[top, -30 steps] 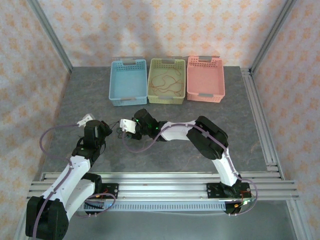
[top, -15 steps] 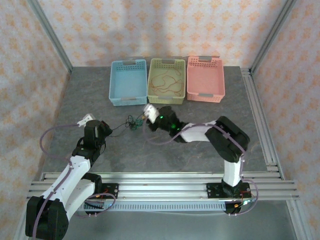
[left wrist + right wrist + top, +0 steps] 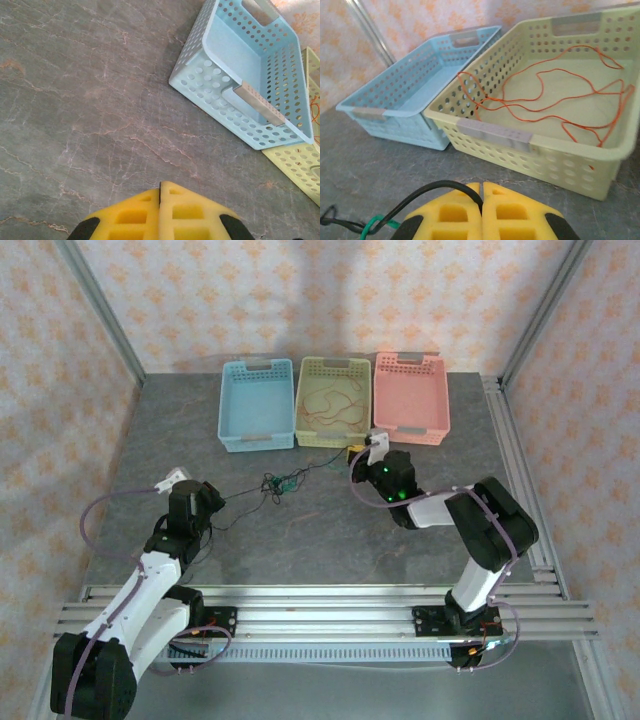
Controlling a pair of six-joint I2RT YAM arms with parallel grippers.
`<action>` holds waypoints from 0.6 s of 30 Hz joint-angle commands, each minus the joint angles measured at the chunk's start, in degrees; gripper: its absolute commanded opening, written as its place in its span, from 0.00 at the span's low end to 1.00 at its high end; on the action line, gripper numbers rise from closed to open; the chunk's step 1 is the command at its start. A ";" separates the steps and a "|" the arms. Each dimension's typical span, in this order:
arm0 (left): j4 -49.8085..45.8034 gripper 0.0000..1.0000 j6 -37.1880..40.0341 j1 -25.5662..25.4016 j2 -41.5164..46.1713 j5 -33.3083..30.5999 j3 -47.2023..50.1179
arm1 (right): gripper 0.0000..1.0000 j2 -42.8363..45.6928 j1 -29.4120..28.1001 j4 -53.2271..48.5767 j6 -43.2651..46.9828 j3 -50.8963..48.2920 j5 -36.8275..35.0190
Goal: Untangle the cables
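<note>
Grey table (image 3: 330,540) has a blue basket (image 3: 257,406), a green basket (image 3: 334,438) and a pink basket (image 3: 411,398) at the top. An orange cable (image 3: 479,96) lies in the green basket. A black and green tangle (image 3: 275,483) sits left of the middle. The right gripper (image 3: 481,187) pinches the black cable (image 3: 442,183). The left gripper (image 3: 160,185) is squeezed closed; I cannot tell if it holds anything.

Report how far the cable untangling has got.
Done: the thin orange-red cable lies alone in the yellow-green perforated plastic basket. In hand: the right gripper is shut on the thin black cable, which is tangled with the thin dark green cable on the grey table. To do: separate those two. The left gripper is shut, its hold unseen.
</note>
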State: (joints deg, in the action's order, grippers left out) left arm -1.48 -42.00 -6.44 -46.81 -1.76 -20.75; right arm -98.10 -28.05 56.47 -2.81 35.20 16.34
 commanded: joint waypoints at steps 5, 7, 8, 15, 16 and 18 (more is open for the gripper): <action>-1.51 0.00 -0.75 -0.26 3.17 -5.65 -0.71 | 0.00 1.79 3.54 10.05 -7.50 -7.06 -16.04; -2.08 0.00 -1.13 -0.22 4.35 -6.71 -0.30 | 0.00 3.17 4.59 10.50 -7.86 -9.28 -19.39; -2.45 0.00 -1.36 -0.18 5.05 -7.36 -0.13 | 0.00 4.00 4.92 10.69 -8.22 -10.29 -21.69; -5.15 0.00 -2.91 -0.12 10.89 -11.63 1.62 | 0.00 7.85 5.81 8.61 -8.82 -13.72 -32.40; -4.99 0.00 -2.91 -0.10 11.31 -11.56 1.89 | 0.00 8.01 5.82 7.41 -8.77 -13.44 -31.73; -4.66 0.00 -2.74 -0.14 11.08 -11.26 1.97 | 0.00 7.63 5.87 6.42 -8.95 -12.71 -27.20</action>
State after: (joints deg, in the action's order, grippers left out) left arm -4.29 -44.14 -7.03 -36.23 -8.49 -19.55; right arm -91.29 -22.79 63.46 -10.57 21.98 -8.51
